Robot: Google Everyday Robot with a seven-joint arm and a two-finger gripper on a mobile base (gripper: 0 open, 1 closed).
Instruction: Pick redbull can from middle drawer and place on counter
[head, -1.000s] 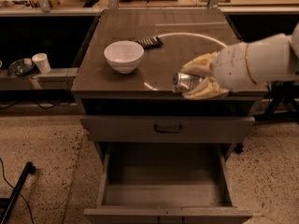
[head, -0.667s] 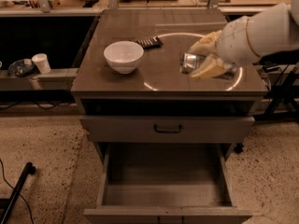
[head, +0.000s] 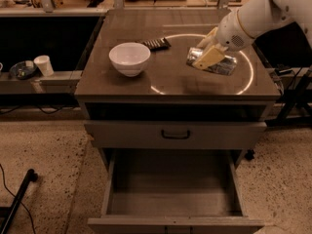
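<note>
The redbull can (head: 219, 65) is silvery and lies on its side at the right of the counter (head: 170, 77), inside the bright ring reflection. My gripper (head: 207, 52) comes in from the upper right on a white arm, and its pale fingers (head: 208, 57) are closed around the can's left half. I cannot tell whether the can rests on the counter or hangs just above it. The middle drawer (head: 170, 186) is pulled out below, and its flat grey floor is bare.
A white bowl (head: 129, 58) stands on the counter's left half. A dark ridged flat object (head: 156, 44) lies behind it. A closed drawer front with a black handle (head: 175, 134) sits above the open drawer. A shelf at the left holds a white cup (head: 44, 65).
My gripper has carried the can back from the counter's front right to farther in over the ring reflection, and the can now lies flatter.
</note>
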